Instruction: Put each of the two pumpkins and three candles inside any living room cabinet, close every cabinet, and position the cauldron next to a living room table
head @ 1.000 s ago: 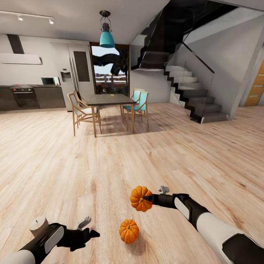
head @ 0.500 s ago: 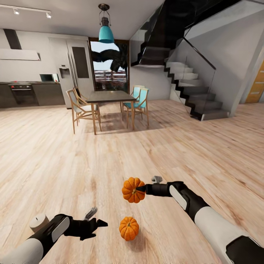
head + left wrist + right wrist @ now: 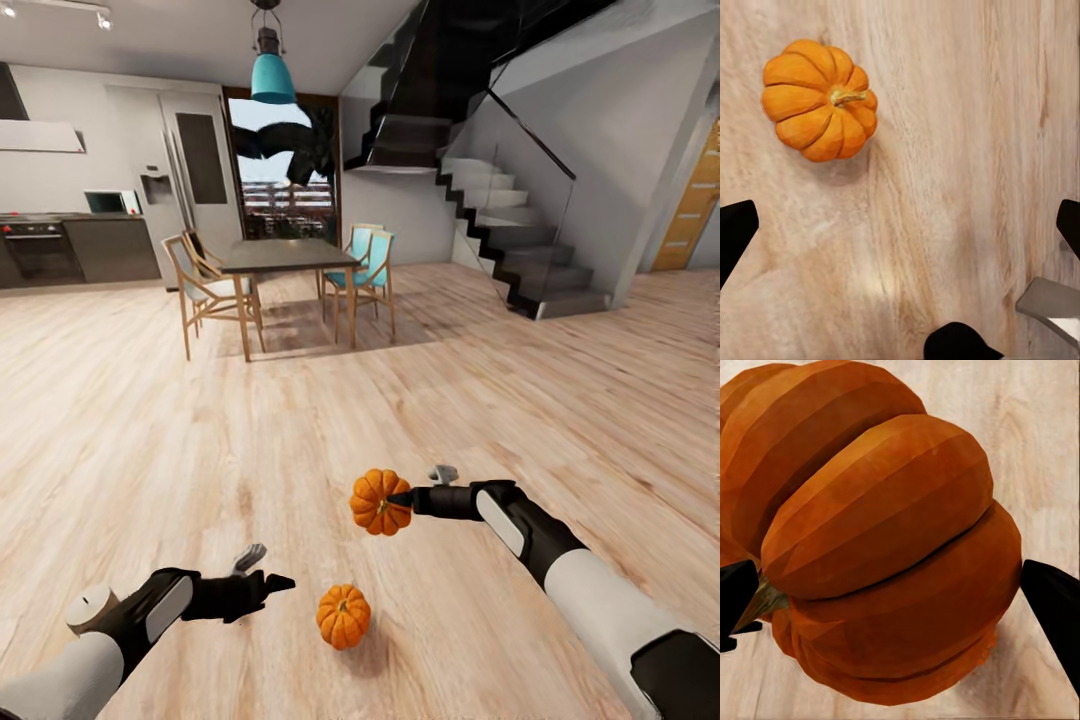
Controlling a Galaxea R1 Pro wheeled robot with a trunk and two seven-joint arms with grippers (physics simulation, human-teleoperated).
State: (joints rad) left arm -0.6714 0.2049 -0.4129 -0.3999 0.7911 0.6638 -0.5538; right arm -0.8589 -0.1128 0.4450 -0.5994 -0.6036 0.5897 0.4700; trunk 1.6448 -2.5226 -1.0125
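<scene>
Gripping status, right jaws: the right gripper (image 3: 403, 497) is clamped on the held pumpkin (image 3: 380, 502); in the right wrist view its two black fingertips (image 3: 1054, 604) press opposite sides of that pumpkin (image 3: 881, 536), whose stem points toward one fingertip.
Left jaws: the left gripper (image 3: 278, 581) stands spread wide and empty; in the left wrist view its black fingertips (image 3: 735, 232) sit at opposite edges with bare floor between them.
Held pumpkin: bright orange, ribbed, lifted clear of the floor at the end of the right arm (image 3: 560, 570), tilted on its side.
Second pumpkin: the floor pumpkin (image 3: 343, 616) sits upright on the wooden floor (image 3: 200, 440), stem up, casting a shadow beside it; it lies just beside the left gripper, apart from it, and below the held pumpkin as seen from the head view. In the left wrist view this floor pumpkin (image 3: 819, 100) is off to one side of the open jaws, not between them.
Left arm: the left arm (image 3: 110, 640) reaches low over the floor, white forearm, black wrist.
Surroundings: a dining table (image 3: 285, 258) with wood-framed chairs (image 3: 200, 290) stands well apart across the room; a teal pendant lamp (image 3: 272, 78) hangs above it; a dark staircase (image 3: 510, 230) rises further back on the right; kitchen cupboards (image 3: 70, 250) line the far wall.
</scene>
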